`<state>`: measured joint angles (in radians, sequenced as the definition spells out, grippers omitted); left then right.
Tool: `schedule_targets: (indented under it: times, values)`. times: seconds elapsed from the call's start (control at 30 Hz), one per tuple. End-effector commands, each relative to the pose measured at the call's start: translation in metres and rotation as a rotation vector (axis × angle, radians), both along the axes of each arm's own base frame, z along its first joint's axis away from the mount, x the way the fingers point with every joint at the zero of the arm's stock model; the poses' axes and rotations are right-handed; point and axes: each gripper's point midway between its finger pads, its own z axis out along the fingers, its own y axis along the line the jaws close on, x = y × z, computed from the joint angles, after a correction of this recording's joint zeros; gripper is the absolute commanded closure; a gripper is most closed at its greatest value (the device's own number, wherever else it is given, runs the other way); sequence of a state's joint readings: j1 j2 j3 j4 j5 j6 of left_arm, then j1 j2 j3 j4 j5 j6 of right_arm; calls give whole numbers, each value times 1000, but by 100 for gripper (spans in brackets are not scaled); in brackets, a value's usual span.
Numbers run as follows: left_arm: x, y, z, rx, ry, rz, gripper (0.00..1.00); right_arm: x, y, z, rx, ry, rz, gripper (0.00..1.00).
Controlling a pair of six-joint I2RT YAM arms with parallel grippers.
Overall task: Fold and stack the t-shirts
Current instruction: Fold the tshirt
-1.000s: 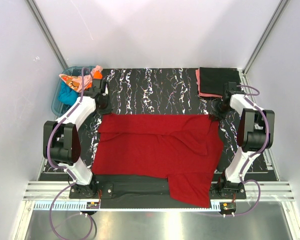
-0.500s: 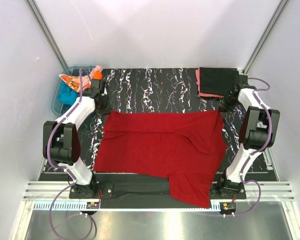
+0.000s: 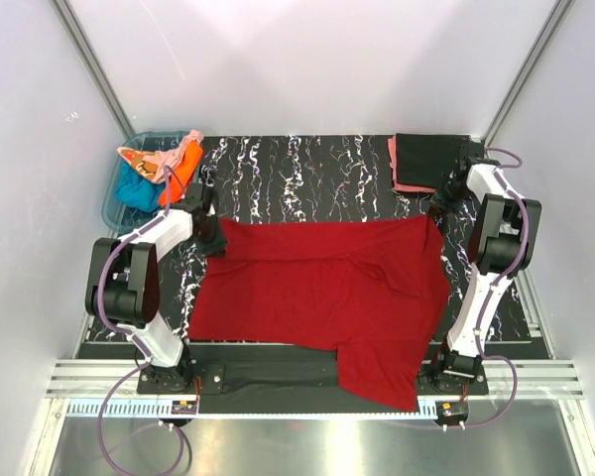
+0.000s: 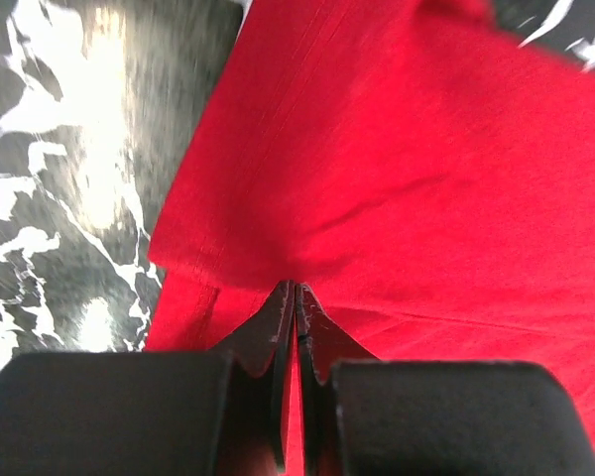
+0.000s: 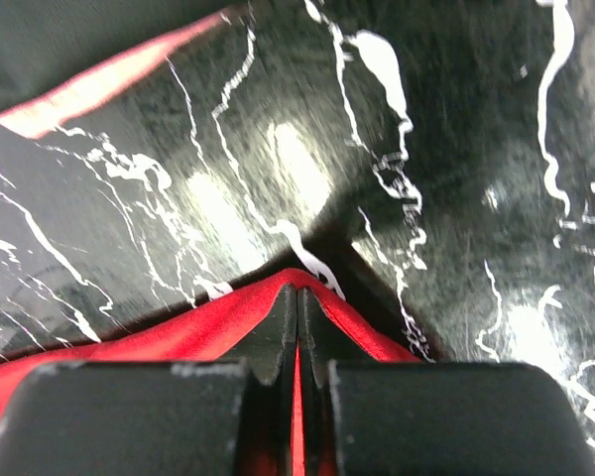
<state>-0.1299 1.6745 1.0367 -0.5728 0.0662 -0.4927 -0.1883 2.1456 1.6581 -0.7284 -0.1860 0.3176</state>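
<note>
A dark red t-shirt [image 3: 317,293] lies spread across the black marbled mat, with a flap hanging over the near right edge. My left gripper [image 3: 214,230] is shut at the fold on its left side; the left wrist view shows red cloth [image 4: 397,178] pinched between the jaws. My right gripper [image 3: 432,211] is shut on its far right corner [image 5: 228,317]. A folded black t-shirt [image 3: 431,159] lies on a salmon pink one [image 3: 395,169] at the far right; both show at the top left of the right wrist view [image 5: 69,30].
A blue translucent tub [image 3: 119,193] stands at the far left and holds teal [image 3: 134,190], orange [image 3: 180,169] and pale peach [image 3: 139,157] cloth. White walls and metal posts close in the mat. A metal rail [image 3: 307,377] runs along the near edge.
The right gripper has pulled the shirt's far edge to the right and slightly away from me. The far corners have shifted right and the cloth lies flatter. The left gripper has moved toward me, away from the shirt's far left corner.
</note>
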Motion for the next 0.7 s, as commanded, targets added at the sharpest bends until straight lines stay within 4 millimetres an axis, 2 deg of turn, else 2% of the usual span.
schedule_targets:
  times: [0.0,0.2,0.37,0.4,0.43,0.47,0.5,0.57,0.6,0.67]
  values:
    - [26,-9,18,-65,-127,32,94,22,-2,17,0,-67,23,100]
    - [53,-22,43,-126,-262,34,88,28,2,23,30,-88,15,100]
    - [64,-20,46,-117,-291,88,88,27,5,25,42,-96,12,100]
    - [59,-18,26,-95,-211,102,89,27,5,25,42,-97,12,100]
    - [71,-18,31,-90,-211,116,93,27,5,26,42,-101,8,100]
    - [74,-14,25,-64,-180,150,97,28,5,27,42,-105,8,100]
    - [69,-11,3,-38,-94,161,100,28,5,27,45,-108,2,100]
    - [79,-6,-1,5,-75,197,100,31,5,28,49,-123,-2,100]
    - [77,-2,-10,31,-44,212,100,33,7,29,59,-133,-8,100]
    - [83,5,-13,67,-48,242,100,39,8,32,67,-161,-12,100]
